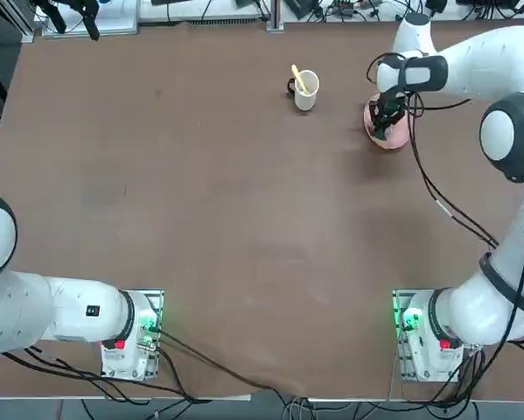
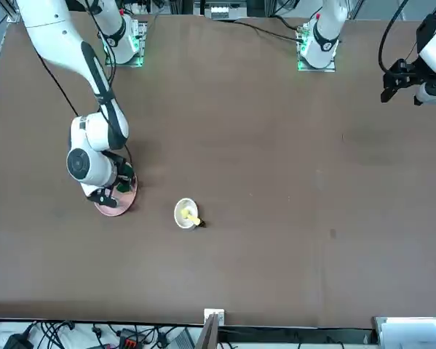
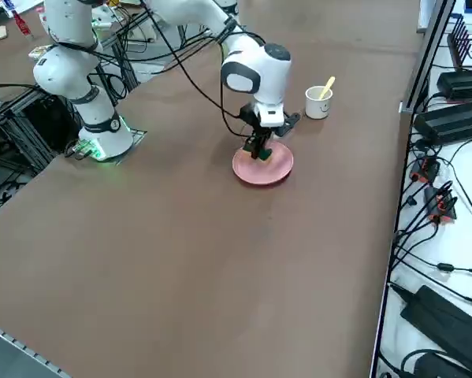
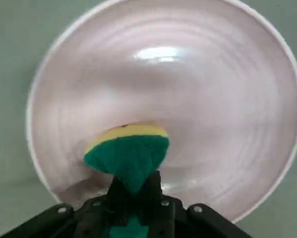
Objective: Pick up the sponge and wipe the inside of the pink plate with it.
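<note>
Over the far right part of the surface (image 1: 200, 219), as you look from the robot's side, your right gripper (image 1: 384, 122) points down into the pink plate (image 1: 396, 136), and its fingers (image 4: 119, 191) are clamped on the sponge (image 4: 127, 153). From the wrist you see the sponge pinched between them, its green face toward the camera and the yellow layer on the side away from the fingers, pressed against the plate's inner floor. The sponge sits off centre, nearer the part of the rim closest to the fingers, and a bright glare patch lies on the plate floor beyond it. From the right side you see the gripper (image 3: 259, 150) standing nearly upright over the plate (image 3: 271, 169), with the sponge (image 3: 262, 154) a small green spot at its tip on the side of the plate toward the arm's base. Beside the plate, clearly apart from it, you have a white mug (image 1: 306, 90) with a yellow utensil (image 1: 298, 79) leaning out of it. From the front you see the same order: plate (image 2: 119, 205) under the wrist, mug (image 2: 185, 213) just off to its side.
</note>
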You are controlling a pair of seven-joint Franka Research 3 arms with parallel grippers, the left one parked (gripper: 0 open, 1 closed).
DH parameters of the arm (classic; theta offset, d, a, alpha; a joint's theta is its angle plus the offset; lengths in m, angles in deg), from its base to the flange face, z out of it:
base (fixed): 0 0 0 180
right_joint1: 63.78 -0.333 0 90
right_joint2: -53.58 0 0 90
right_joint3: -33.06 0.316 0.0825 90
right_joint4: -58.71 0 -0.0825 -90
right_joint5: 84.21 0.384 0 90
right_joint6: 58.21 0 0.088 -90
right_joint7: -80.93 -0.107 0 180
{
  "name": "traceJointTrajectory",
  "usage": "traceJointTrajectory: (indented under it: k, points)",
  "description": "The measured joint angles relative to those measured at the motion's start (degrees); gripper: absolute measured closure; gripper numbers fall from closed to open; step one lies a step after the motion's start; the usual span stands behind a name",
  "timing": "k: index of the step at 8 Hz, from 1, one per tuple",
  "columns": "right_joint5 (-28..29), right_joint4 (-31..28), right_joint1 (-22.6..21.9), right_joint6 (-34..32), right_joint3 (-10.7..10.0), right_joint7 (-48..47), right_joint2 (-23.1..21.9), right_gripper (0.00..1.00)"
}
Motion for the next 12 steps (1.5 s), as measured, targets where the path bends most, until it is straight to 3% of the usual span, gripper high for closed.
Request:
traceJointTrajectory:
  k: [5, 9, 12]
  points:
    - [-0.18, -1.00, 4.72, -1.93, -1.92, 7.25, -0.68, 0.91]
    - [-0.13, -0.89, 7.47, 3.72, -2.21, 15.30, -0.60, 0.91]
    - [-0.06, 0.90, 7.51, 6.37, -1.86, 15.89, 0.90, 0.91]
